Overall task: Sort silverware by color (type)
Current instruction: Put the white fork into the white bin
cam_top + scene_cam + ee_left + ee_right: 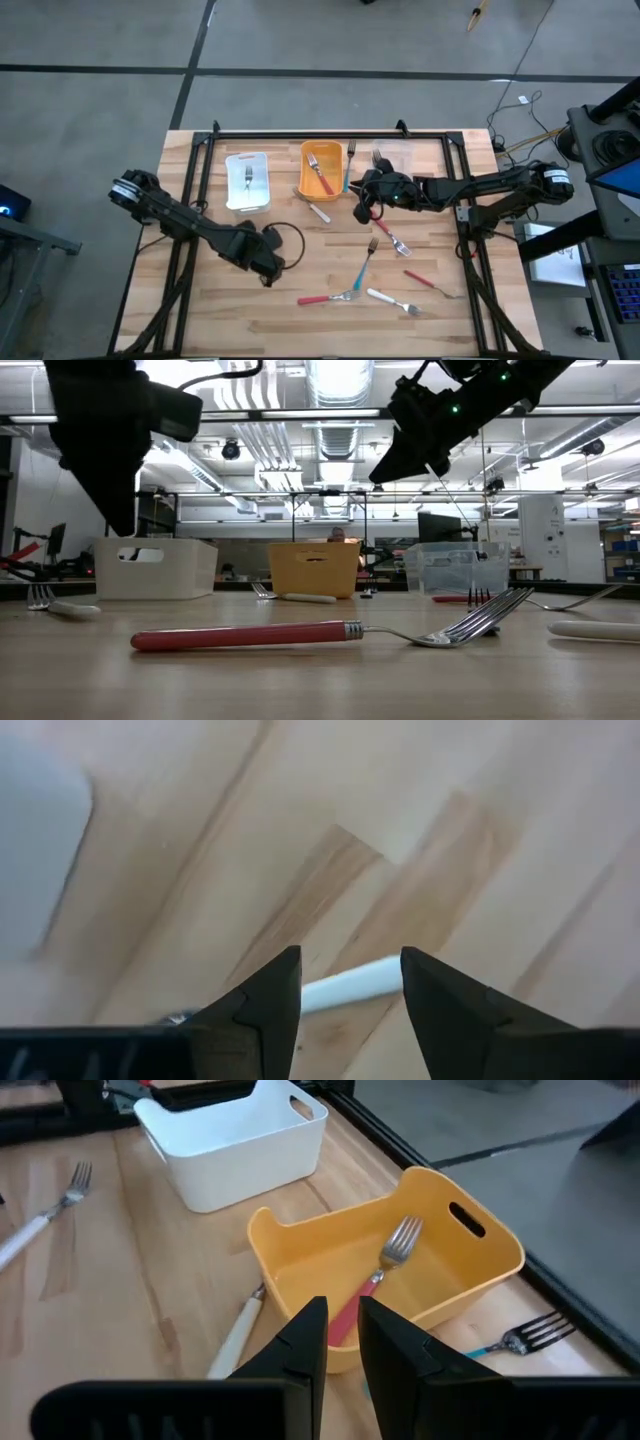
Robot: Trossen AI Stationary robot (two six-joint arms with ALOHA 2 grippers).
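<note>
My right gripper (358, 207) hovers off the table beside the orange bin (338, 150). Its fingers (312, 1342) stand a narrow gap apart, with nothing between them. A red-handled fork (385, 1265) lies inside that bin. A pink-handled fork (392, 236) lies on the table under this gripper. My left gripper (270, 258) is open and raised over the table's left middle. A white handle (350, 982) shows on the wood beyond its fingers. Near the front edge lie a teal fork (364, 266), a red fork (322, 298), a white fork (392, 299) and another red utensil (430, 282).
The white bin (262, 160) holds one fork. A white-handled utensil (316, 209) lies just in front of the orange bin. A teal fork (520, 1340) lies between the orange bin and the clear bin (450, 567). A black cable loop (287, 240) lies by my left gripper.
</note>
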